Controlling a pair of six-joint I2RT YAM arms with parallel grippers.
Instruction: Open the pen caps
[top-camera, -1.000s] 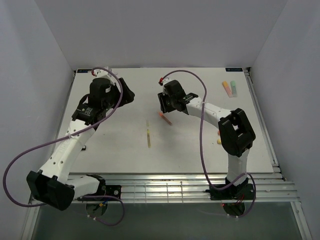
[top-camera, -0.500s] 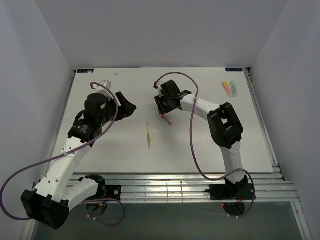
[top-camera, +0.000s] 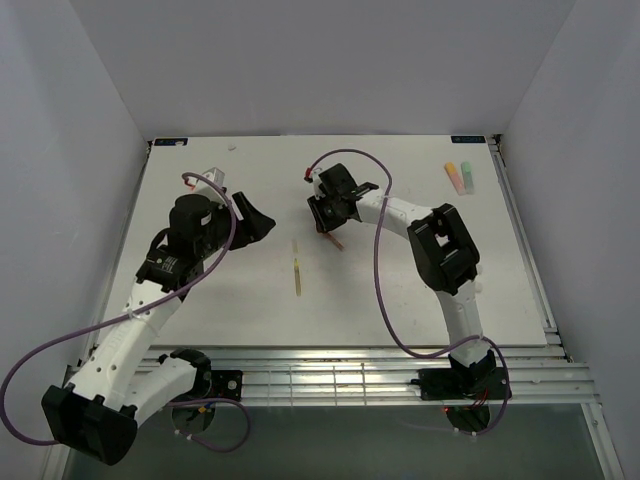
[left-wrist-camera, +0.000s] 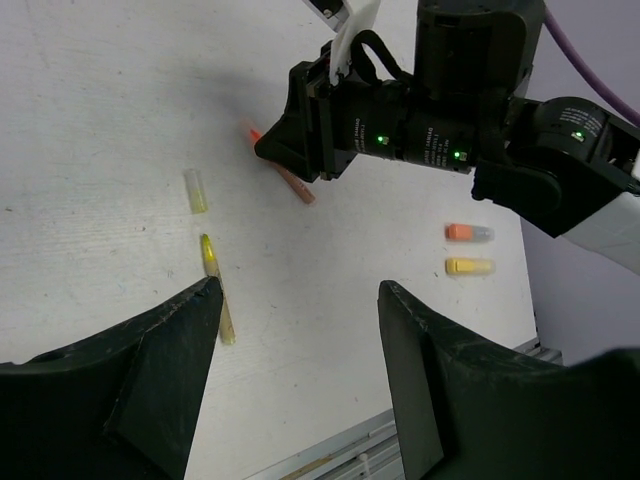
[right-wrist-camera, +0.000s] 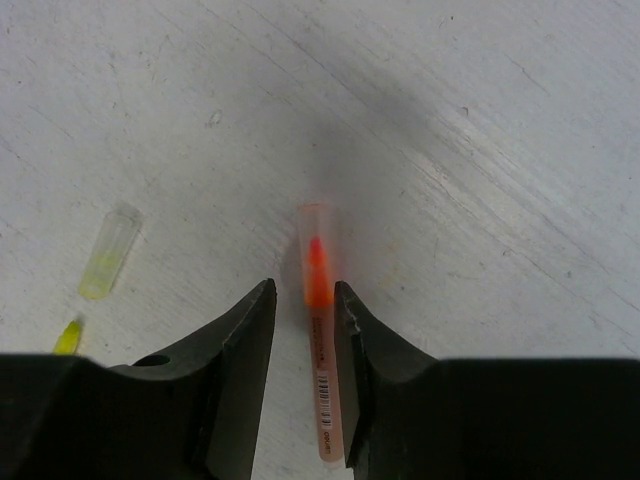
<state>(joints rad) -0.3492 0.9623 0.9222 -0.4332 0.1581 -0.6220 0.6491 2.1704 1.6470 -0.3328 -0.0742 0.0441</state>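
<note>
Evidently, the right claw (right-wrist-camera: 303, 290) is set narrowly open astride the orange pen (right-wrist-camera: 323, 390) on the counter (right-wrist-camera: 500, 150), cap (right-wrist-camera: 313, 228) still on at mid frame, ready for clamping; the left claw (left-wrist-camera: 298, 290) is held wide open, empty.

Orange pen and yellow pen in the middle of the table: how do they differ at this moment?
The orange pen wears its clear cap; the yellow pen is bare-tipped, its cap lying loose just beyond the tip. The orange pen lies between the right gripper's jaws; the yellow pen has no jaws around it. Both lie flat on the table.
</note>
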